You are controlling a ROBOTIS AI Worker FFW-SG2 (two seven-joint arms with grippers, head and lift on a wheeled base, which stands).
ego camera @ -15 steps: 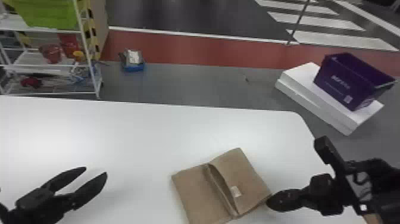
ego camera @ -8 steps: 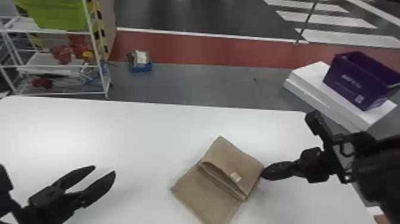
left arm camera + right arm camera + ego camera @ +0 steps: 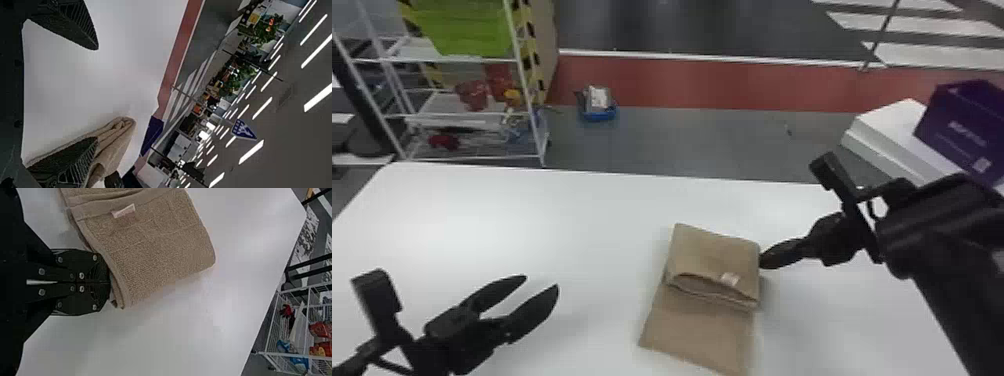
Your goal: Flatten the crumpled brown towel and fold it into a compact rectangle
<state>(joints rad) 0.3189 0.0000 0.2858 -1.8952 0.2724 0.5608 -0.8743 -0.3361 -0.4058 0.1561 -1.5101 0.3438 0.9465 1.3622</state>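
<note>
The brown towel (image 3: 714,255) lies on the white table with its far part folded over in layers, a small pale tag near the fold's front edge; its single flatter part (image 3: 699,325) extends toward the robot. My right gripper (image 3: 763,265) is at the towel's right edge. In the right wrist view the gripper (image 3: 109,282) has its fingers together at the edge of the towel (image 3: 156,250). My left gripper (image 3: 542,282) stands open left of the towel, apart from it. In the left wrist view the gripper (image 3: 96,94) is empty, the towel (image 3: 117,137) beyond one finger.
The table's far edge (image 3: 652,175) runs behind the towel. Beyond it are a wire shelf (image 3: 532,115) at left, a blue tray (image 3: 599,114) on the floor, and a purple bin (image 3: 957,130) on white blocks at right.
The towel has turned counterclockwise on the table, its right edge moving along with my right gripper, farther from the robot. My left gripper keeps its open pose. The head view has shifted too.
</note>
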